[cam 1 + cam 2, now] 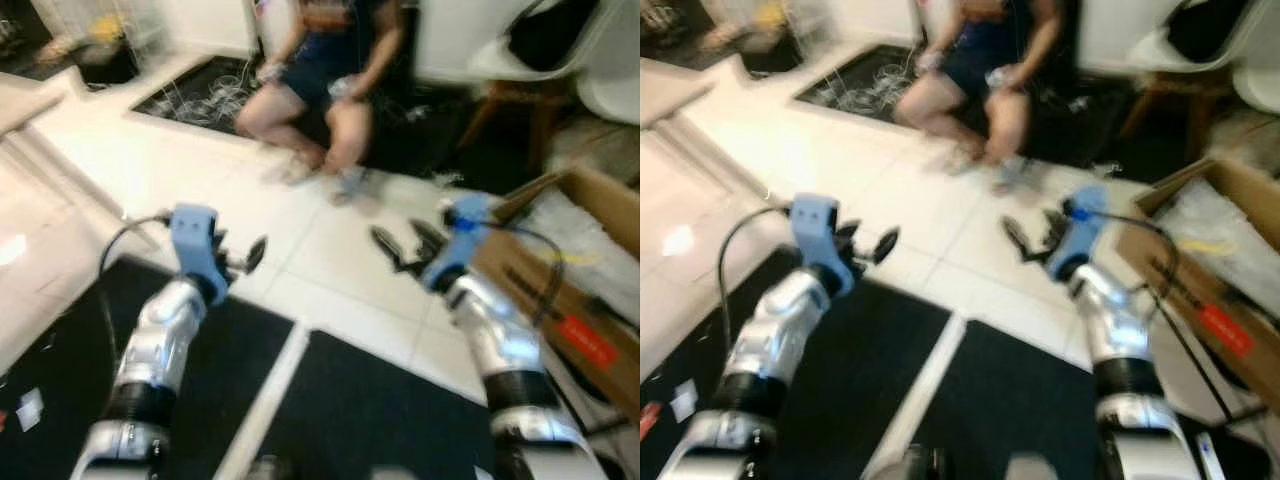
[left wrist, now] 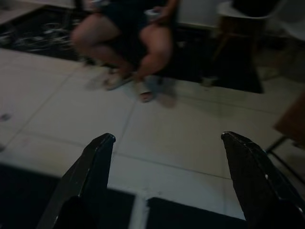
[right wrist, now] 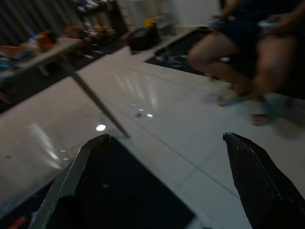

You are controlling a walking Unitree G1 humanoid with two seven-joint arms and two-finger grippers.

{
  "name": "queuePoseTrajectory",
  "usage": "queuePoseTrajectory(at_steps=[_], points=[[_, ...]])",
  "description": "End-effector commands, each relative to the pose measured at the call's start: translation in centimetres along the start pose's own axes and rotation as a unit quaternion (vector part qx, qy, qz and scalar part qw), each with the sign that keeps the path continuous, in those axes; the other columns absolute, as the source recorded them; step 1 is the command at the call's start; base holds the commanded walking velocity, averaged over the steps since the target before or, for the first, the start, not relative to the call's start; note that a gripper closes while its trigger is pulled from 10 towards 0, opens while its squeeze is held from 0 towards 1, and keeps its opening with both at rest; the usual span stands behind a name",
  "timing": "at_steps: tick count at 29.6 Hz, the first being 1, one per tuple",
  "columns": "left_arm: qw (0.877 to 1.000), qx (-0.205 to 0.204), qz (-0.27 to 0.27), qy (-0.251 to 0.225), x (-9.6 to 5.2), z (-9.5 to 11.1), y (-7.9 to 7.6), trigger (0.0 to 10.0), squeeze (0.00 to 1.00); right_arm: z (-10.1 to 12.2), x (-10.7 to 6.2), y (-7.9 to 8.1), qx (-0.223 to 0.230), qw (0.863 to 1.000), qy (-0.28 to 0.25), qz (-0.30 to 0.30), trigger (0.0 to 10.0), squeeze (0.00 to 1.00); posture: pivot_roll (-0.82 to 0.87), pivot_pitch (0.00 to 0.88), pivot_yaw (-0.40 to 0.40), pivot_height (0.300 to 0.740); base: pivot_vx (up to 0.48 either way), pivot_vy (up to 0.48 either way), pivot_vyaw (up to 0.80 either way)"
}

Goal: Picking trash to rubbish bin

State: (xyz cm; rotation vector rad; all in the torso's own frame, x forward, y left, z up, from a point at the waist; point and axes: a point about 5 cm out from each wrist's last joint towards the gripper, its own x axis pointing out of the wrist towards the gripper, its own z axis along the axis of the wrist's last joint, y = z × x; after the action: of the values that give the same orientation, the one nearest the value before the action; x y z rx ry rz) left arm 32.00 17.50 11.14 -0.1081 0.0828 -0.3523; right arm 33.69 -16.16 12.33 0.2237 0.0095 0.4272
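We are holding our left gripper (image 1: 240, 258) and right gripper (image 1: 405, 243) out over white tiles, fingers spread, empty; a cardboard box (image 1: 590, 260) is sitting at three o'clock, a seated person (image 1: 325, 80) at twelve.

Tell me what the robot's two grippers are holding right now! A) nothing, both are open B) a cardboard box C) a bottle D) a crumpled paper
A: the left gripper and the right gripper both hang over the white tile floor with fingers spread and nothing between them.
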Motion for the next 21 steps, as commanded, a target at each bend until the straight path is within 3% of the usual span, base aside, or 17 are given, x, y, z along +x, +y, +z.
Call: queuePoseTrajectory(at_steps=[1,9,10,12,14,15,17,19,21], points=[[1.0,-0.003,0.0,0.012,-0.2,-0.6,0.4,10.0,0.0,-0.5,0.2,0.4,0.004,1.0,0.006,0.003,10.0,0.0,-0.11,0.0,0.113,0.74,0.0,0.0,0.75],[0.998,0.035,0.009,0.044,-0.3,-0.7,2.8,10.0,0.0,-1.3,1.5,1.3,0.009,1.0,0.0,-0.012,10.0,0.0,-0.08,0.0,0.182,0.74,0.0,0.0,0.75],[0.997,0.058,0.013,0.038,-0.1,0.1,3.1,10.0,0.0,-1.4,1.7,1.4,0.002,1.0,0.0,-0.011,10.0,0.0,-0.09,0.0,0.184,0.74,0.0,0.0,0.75],[0.995,0.099,0.03,0.008,0.3,2.3,3.7,10.0,0.0,-1.5,1.8,1.4,-0.013,1.0,0.01,-0.015,10.0,0.0,-0.09,0.0,0.162,0.74,0.0,0.0,0.74],[0.993,0.106,0.048,-0.006,0.5,3.0,4.3,10.0,0.0,-1.8,2.0,1.3,-0.033,0.999,0.029,-0.008,10.0,0.0,-0.09,0.0,0.135,0.74,0.0,0.0,0.73],[0.994,0.089,0.067,-0.014,0.3,2.6,4.6,10.0,0.0,-2.2,2.1,1.4,-0.061,0.997,0.052,0.007,10.0,0.0,-0.09,0.0,0.095,0.74,0.0,0.0,0.69],[0.994,0.083,0.074,-0.018,0.2,2.4,4.7,10.0,0.0,-2.4,2.2,1.4,-0.071,0.996,0.06,0.012,10.0,0.0,-0.09,0.0,0.095,0.74,0.0,0.0,0.69],[0.992,0.077,0.095,-0.024,0.2,1.9,4.9,10.0,0.0,-2.7,2.3,1.1,-0.106,0.991,0.083,0.017,10.0,0.0,-0.08,0.0,0.01,0.74,0.0,0.0,0.67],[0.991,0.075,0.103,-0.03,0.3,1.8,4.9,10.0,0.0,-2.7,2.3,0.9,-0.122,0.988,0.091,0.018,10.0,0.0,-0.08,0.0,0.01,0.74,0.0,0.0,0.66]])
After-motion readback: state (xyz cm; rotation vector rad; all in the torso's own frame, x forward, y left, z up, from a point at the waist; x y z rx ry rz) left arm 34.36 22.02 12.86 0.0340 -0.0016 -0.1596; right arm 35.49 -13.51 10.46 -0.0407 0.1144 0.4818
